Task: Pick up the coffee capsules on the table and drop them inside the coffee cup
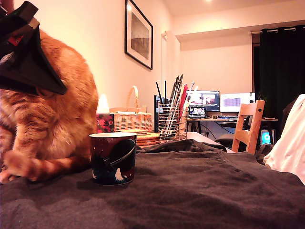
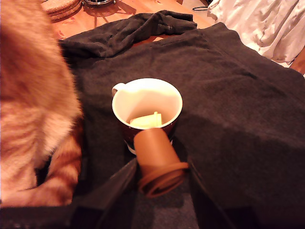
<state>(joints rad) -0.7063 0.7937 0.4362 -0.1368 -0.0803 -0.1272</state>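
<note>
The coffee cup [image 1: 113,157] [image 2: 147,102], dark maroon with a pale inside, stands on the table's dark cloth [image 1: 200,191] [image 2: 238,119]. A cream-white coffee capsule [image 2: 147,120] lies at its bottom. In the wrist view my gripper [image 2: 162,188] is shut on a brown capsule [image 2: 156,155], held by its wide flange, narrow end tilted toward the cup's near rim. In the exterior view the gripper [image 1: 50,81] hangs high at the exterior view's left, above and left of the cup. The brown capsule shows only partly there.
An orange cat [image 1: 52,119] [image 2: 33,95] sits right beside the cup, under the gripper. Behind stand a red floral box [image 1: 105,122], a wicker basket [image 1: 132,117], a wire mesh holder [image 1: 167,121] and woven mats [image 1: 145,138]. White fabric [image 1: 290,143] [image 2: 262,24] lies at the cloth's edge.
</note>
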